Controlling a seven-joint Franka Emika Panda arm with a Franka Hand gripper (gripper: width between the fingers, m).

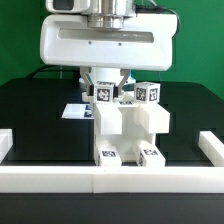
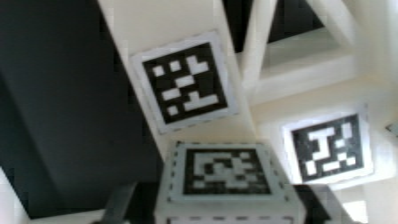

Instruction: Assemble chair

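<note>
The white blocky chair (image 1: 128,128) stands partly joined in the middle of the black table, close to the front rail, with tags on its top and on its two front feet. My gripper (image 1: 105,88) reaches down from the big white wrist housing onto a tagged white piece (image 1: 103,94) at the chair's top, on the exterior view's left. In the wrist view, the two dark fingers (image 2: 121,206) sit against both sides of this tagged white piece (image 2: 222,172), so my gripper (image 2: 219,208) is shut on it. More tagged chair faces (image 2: 185,85) show beyond it.
Long white border rails run along the front (image 1: 60,180), the left (image 1: 5,140) and the right (image 1: 212,146) of the table. The marker board (image 1: 74,111) lies flat behind the chair on the exterior view's left. A green wall stands at the back.
</note>
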